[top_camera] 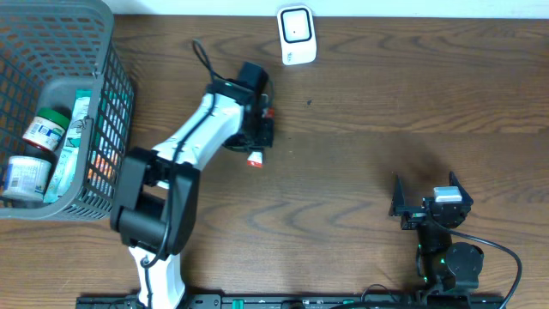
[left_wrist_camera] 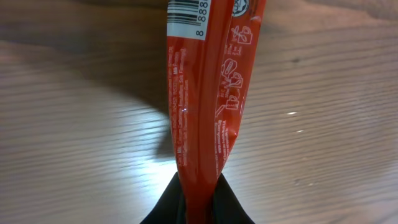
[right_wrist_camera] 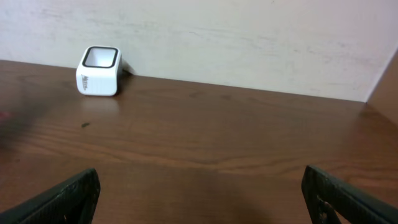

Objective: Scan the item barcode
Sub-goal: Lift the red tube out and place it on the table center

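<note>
A long red packet [left_wrist_camera: 208,106] fills the left wrist view, with a white barcode patch [left_wrist_camera: 186,15] at its far end. My left gripper [left_wrist_camera: 198,202] is shut on the packet's near end, the black fingers pressing both sides. From overhead, the left gripper [top_camera: 260,133] hangs over the table's middle-left, and the packet's red-and-white tip [top_camera: 256,158] pokes out below it. The white scanner [top_camera: 297,34] stands at the back edge, up and to the right of the packet. My right gripper [top_camera: 426,184] rests open at the front right with nothing between its fingers. The right wrist view shows the scanner [right_wrist_camera: 98,71] far off to the left.
A grey wire basket [top_camera: 116,77] stands at the far left and holds several bottles and boxes. Bare wooden table lies between the two arms. A pale wall [right_wrist_camera: 249,37] runs behind the table.
</note>
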Motion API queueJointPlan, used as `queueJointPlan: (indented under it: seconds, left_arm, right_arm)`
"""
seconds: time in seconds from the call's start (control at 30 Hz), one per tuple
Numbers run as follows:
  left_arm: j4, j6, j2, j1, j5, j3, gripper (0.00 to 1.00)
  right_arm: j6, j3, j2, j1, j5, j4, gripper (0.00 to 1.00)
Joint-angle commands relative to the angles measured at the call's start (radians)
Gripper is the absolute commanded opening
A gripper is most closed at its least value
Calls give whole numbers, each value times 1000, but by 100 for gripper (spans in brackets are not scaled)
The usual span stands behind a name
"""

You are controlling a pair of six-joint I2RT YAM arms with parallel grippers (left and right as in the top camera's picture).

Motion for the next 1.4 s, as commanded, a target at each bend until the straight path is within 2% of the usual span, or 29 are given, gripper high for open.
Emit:
queueJointPlan:
  seconds: [0.0, 0.23, 0.27, 0.3, 0.37, 0.43, 0.53, 0.67, 0.73, 0.77, 0.8, 0.83, 0.9, 0.93, 0.97, 1.1, 1.23, 1.37]
  left_arm:
    - [14, -37, 25, -38, -14, -10, 7]
    - [10, -85, 29, -91, -85, -21, 7]
    - [10, -85, 29, -95, -84, -23, 10]
    - [9, -89, 29, -98, -84, -23, 17]
    - [9, -98, 29, -104, -84, -23, 47]
    - [8, -103, 29, -106, -84, -23, 59]
    - [4, -103, 23, -101, -79, -14, 71]
    - [14, -102, -23, -89, -78, 8, 75]
    - [41, -102, -51, -84, -86, 8, 74]
    - [49, -101, -58, -82, -93, 8, 69]
    - [54, -98, -64, -82, -106, 8, 57]
    - [52, -98, -64, -82, -126, 8, 50]
    - [36, -98, -60, -82, -176, 4, 20]
    - [31, -99, -59, -83, -200, -2, 10]
    - [31, -99, -59, -83, -222, -14, 7]
    - [68, -95, -58, -84, -279, -82, 8]
    - [151, -95, -58, -92, -243, -191, 8]
    - [163, -95, -58, -109, -221, -222, 7]
  right_arm:
    - [-10, -2, -2, -11, 2, -3, 99]
    - [-10, -2, -2, -11, 2, -3, 99]
    - [-10, -2, -2, -11, 2, -3, 99]
    - [-10, -2, -2, -11, 2, -3, 99]
    - [-10, -2, -2, -11, 2, -3, 99]
    - [-10, -2, -2, -11, 2, -3, 99]
    - [-10, -2, -2, -11, 2, -3, 99]
    - [-10, -2, -2, -11, 2, -3, 99]
    - [-10, -2, -2, -11, 2, -3, 99]
    - [-10, -2, -2, -11, 2, -3, 99]
    - [-10, -2, -2, -11, 2, -3, 99]
    - [-10, -2, -2, -11, 2, -3, 99]
    - [-10, -2, -2, -11, 2, -3, 99]
    - [-10, -2, -2, -11, 2, -3, 99]
    - [-10, -2, -2, -11, 2, -3, 99]
    - [-10, -2, -2, -12, 2, -3, 99]
    - [-10, -2, -2, -11, 2, -3, 99]
    - [-10, -2, -2, -11, 2, -3, 99]
